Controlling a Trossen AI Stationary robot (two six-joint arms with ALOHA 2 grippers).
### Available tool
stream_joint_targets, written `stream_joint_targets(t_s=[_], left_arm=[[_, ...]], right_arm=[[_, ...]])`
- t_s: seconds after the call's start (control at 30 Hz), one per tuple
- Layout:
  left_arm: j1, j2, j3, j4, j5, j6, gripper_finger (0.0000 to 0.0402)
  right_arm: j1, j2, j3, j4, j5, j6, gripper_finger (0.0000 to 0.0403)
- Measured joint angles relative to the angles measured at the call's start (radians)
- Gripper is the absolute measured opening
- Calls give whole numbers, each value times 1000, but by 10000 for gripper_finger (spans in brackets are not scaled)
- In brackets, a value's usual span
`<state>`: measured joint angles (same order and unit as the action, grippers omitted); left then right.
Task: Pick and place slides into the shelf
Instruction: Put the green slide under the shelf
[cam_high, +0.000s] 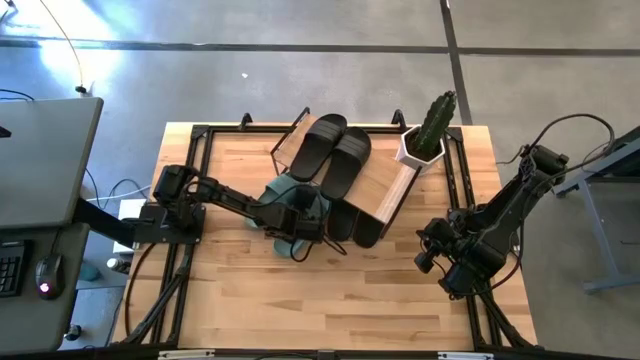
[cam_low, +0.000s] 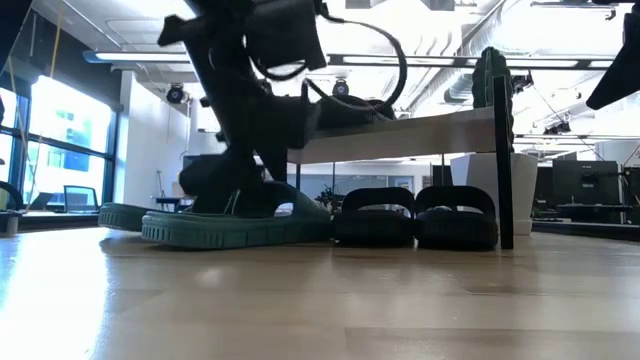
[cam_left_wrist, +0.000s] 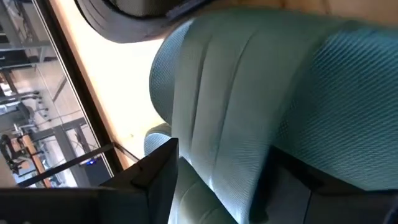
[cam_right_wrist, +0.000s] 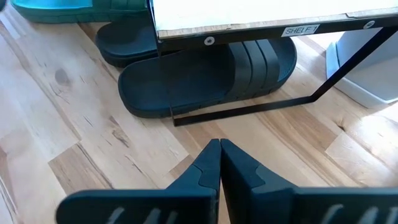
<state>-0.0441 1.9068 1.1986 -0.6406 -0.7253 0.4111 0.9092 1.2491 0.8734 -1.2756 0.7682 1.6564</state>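
Sage-green slides are lying nearest the low camera, flat on the wooden counter (cam_high: 250, 300) near its middle, and the left claw (cam_high: 300, 225) is sitting down on the near green slide (cam_low: 235, 225), closing on its wide strap. In the left wrist view, that green strap (cam_left_wrist: 249, 93) is filling the middle of the picture, with one dark finger (cam_left_wrist: 155, 180) pressing against it. A second green slide (cam_low: 122, 215) is peeking out just behind the first one.

Beside the green pair, a black pair (cam_low: 415, 218) is resting side by side under the shelf (cam_high: 385, 185), heels pointing toward the counter's front edge. The shelf, a light plank on thin black legs, is standing toward the back edge of the counter, slightly right of centre. Another black pair (cam_high: 330, 150) is lying on top of the plank, the two slides touching.

A white pot with a green cactus (cam_high: 430, 130) is standing just beside the shelf, near the back right corner.

The right claw (cam_right_wrist: 219, 163) is hanging near the counter's right edge, well apart from the shelf, its fingers pressed together and holding nothing. One black slide (cam_right_wrist: 205, 78) under the shelf is showing ahead of it.
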Motion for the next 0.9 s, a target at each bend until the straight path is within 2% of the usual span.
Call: stream_joint_targets(t_s=[0.13, 0.3, 0.47, 0.63, 0.7, 0.83, 0.9], left_arm=[[-29, 0, 50, -109, 4, -71, 183], [-87, 0, 129, -324, 3, -227, 171], [-157, 0, 279, -631, 28, -521, 144], [-229, -1, 507, -894, 98, -810, 97], [-261, -2, 599, -933, 166, -852, 76], [-309, -8, 751, -904, 488, -923, 35], [-335, -14, 800, -843, 602, -970, 15]], right_arm=[[0, 0, 0, 0, 0, -15, 0], [0, 0, 0, 0, 1, -27, 0], [1, 0, 0, 6, 1, -60, 0], [1, 0, 0, 18, 6, -128, 0], [1, 0, 0, 21, 6, -158, 0], [1, 0, 0, 47, 6, -228, 0], [1, 0, 0, 76, 5, -275, 0]])
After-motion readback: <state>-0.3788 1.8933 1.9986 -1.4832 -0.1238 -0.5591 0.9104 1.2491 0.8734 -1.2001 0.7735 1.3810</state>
